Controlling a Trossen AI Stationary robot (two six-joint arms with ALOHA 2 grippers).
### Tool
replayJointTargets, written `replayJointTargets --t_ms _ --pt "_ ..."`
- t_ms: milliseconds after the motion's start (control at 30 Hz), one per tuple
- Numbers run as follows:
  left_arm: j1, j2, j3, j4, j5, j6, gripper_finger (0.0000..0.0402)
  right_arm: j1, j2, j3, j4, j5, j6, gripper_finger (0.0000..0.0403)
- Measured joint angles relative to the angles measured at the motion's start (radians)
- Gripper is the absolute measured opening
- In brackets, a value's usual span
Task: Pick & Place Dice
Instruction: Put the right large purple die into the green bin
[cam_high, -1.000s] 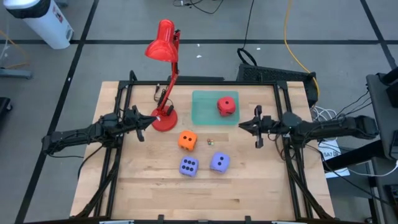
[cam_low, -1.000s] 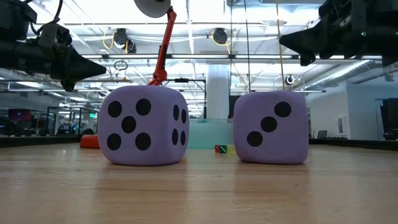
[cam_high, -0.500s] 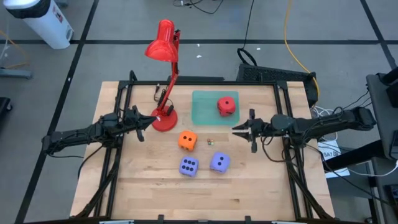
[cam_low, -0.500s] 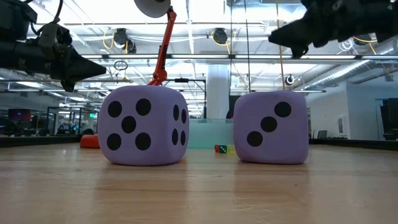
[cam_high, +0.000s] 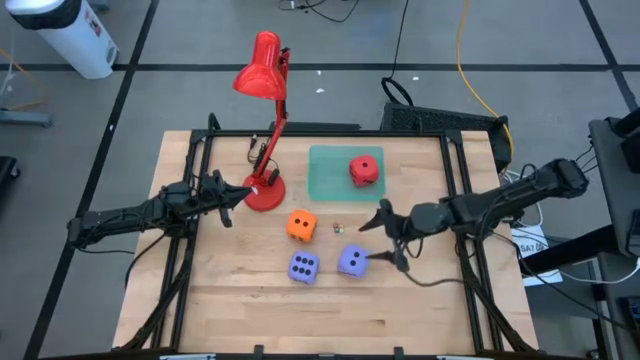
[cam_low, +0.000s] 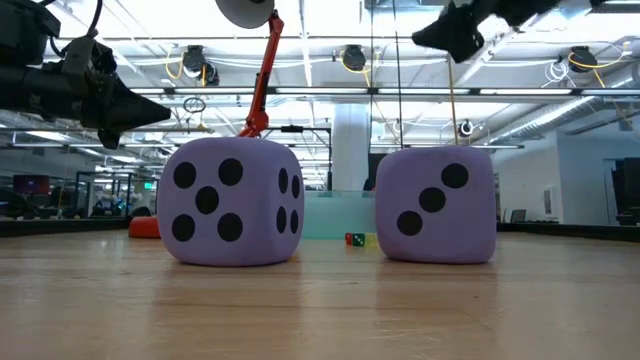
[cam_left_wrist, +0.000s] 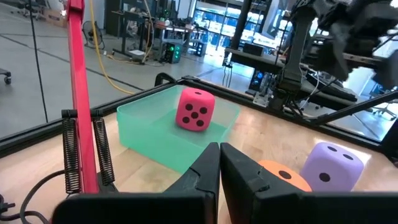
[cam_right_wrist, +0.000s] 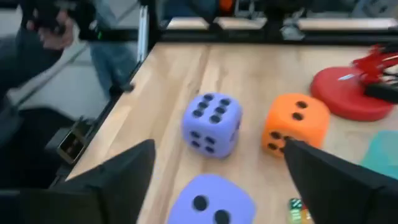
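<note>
Two purple dice (cam_high: 304, 267) (cam_high: 352, 261) rest on the wooden table near its front. An orange die (cam_high: 301, 226) sits behind them. The red die (cam_high: 364, 169) lies in a green tray (cam_high: 330, 178) at the back. My right gripper (cam_high: 374, 238) hangs open just right of the right-hand purple die (cam_right_wrist: 213, 202), which shows between and below its fingers in the right wrist view. It touches nothing. My left gripper (cam_high: 240, 193) waits shut beside the lamp base, above the table's left part.
A red desk lamp stands on its round base (cam_high: 265, 192) at the back left, its stem leaning over the far edge. A few tiny dice (cam_high: 337, 228) lie mid-table. Black frame rails (cam_high: 462, 250) run along both sides. A person (cam_right_wrist: 46, 28) stands beyond the table's edge.
My right gripper has gone from the table's right side toward its left and near edges, up to the right-hand purple die, and has opened wide. The dice have stayed where they were.
</note>
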Motion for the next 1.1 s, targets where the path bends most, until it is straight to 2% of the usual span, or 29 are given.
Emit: replayJointTargets --t_ms 133,333,500,667,733,900,1100 --pt "0.0 0.0 0.0 0.0 0.001 -0.01 0.0021 0.036 0.09 0.121 -0.156 0.034 -0.002 0.0394" --pt "0.0 0.0 0.0 -0.003 0.008 -0.031 0.0021 0.031 0.275 0.356 -0.499 0.055 0.021 0.0398" --pt "0.0 0.0 0.0 -0.005 0.053 -0.036 0.0021 0.023 0.399 0.491 -0.648 0.025 -0.082 0.0399" --pt "0.0 0.0 -0.001 -0.005 0.061 -0.052 0.0021 -0.017 0.47 0.602 -0.848 0.061 -0.099 0.0399" --pt "0.0 0.0 -0.001 -0.004 0.061 -0.052 0.0021 -0.027 0.478 0.616 -0.849 0.042 -0.148 0.04" --pt "0.0 0.0 -0.001 -0.004 0.059 -0.048 0.0021 -0.03 0.476 0.623 -0.818 -0.096 -0.342 0.04" --pt "0.0 0.0 -0.001 -0.004 0.055 -0.044 0.0021 -0.015 0.479 0.622 -0.799 -0.104 -0.553 0.04"
